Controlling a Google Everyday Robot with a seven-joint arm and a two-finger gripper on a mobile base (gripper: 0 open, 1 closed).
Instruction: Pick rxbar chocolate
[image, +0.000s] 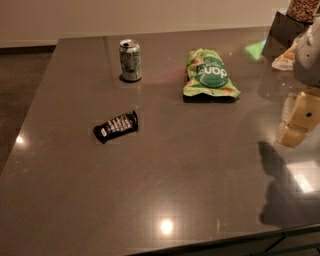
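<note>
- My fingers (300, 122) hang at the far right edge of view, well above the desk (175, 190). I can't tell if they're spread or closed, and the bar isn't in them.
- The rxbar chocolate (116, 126) lies flat on the desk well to the left, with open surface between it and me.
- The bar sits skewed, its long axis running lower-left to upper-right.
- The green chip bag (210, 75) is nearer to me but further back, so I judge it's off the direct line.
- The can (130, 60) stands upright behind the bar, apart from it.
- Step in hand, as I read it: reach across to the bar.
- To do it well: come in low, turn to straddle the short width, centre over the wrapper, then go straight down.
- Risk: a thin flat wrapper on a glossy top may skid or slip the pinch.
</note>
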